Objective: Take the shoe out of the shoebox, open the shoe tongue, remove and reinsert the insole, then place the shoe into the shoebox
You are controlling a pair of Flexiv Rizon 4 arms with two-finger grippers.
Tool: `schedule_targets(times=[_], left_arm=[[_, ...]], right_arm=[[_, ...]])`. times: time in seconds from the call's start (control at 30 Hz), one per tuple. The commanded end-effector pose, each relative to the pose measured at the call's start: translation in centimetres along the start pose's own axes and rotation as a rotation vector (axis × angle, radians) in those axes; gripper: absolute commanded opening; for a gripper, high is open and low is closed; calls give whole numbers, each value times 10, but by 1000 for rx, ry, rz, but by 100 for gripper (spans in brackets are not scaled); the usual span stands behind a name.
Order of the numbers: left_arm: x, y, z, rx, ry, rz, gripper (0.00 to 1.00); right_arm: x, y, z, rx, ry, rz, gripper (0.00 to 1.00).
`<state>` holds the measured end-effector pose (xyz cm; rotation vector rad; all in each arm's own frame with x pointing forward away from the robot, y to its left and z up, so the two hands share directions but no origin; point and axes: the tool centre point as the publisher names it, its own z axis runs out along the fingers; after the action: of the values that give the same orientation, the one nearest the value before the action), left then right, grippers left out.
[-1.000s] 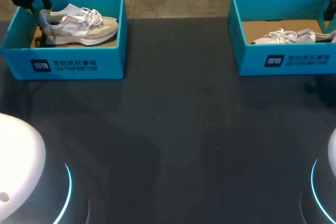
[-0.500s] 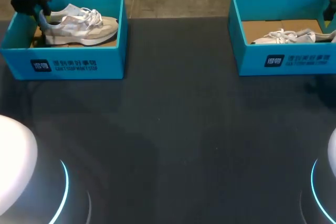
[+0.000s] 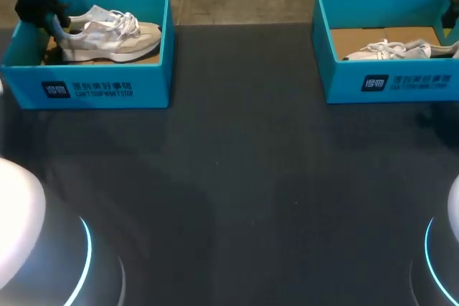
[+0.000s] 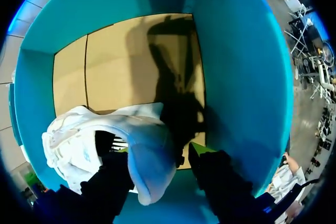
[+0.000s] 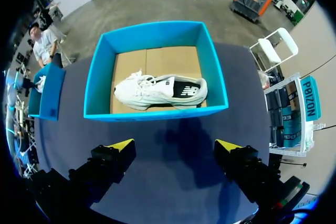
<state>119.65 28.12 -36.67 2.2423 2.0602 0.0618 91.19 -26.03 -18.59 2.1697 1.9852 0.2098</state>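
A beige and white shoe (image 3: 107, 34) lies on its sole in the left teal shoebox (image 3: 93, 87), toe towards the table's middle. My left gripper (image 3: 51, 23) is down at its heel. In the left wrist view the left gripper (image 4: 157, 148) is shut on the heel (image 4: 149, 166), one finger (image 4: 113, 156) inside the shoe's opening and the other outside it by the box wall. My right gripper (image 5: 174, 145) hangs open above the dark table, short of the right shoebox (image 5: 157, 114). That box holds a white shoe (image 5: 157, 90).
The right teal shoebox (image 3: 391, 80) with its white shoe (image 3: 394, 49) stands at the table's far right. The dark tabletop (image 3: 237, 177) stretches between the two boxes. White robot bases (image 3: 18, 249) with lit rings stand at the near corners.
My left gripper has shifted a little left and lower at the shoe's heel, and its fingers have drawn in around it. The shoe and the right arm have stayed put.
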Motion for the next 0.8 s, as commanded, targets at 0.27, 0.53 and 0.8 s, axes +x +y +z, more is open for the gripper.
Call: schedule_targets(times=[0.27, 0.53, 0.8], left_arm=[[2, 6, 8, 25, -4, -1, 37], [7, 3, -3, 39, 15, 22, 0], [3, -3, -40, 30, 18, 14, 0]], right_arm=[[0, 1, 1, 0, 1, 0, 100], [0, 1, 1, 0, 1, 0, 100], [0, 1, 1, 0, 1, 0, 100]])
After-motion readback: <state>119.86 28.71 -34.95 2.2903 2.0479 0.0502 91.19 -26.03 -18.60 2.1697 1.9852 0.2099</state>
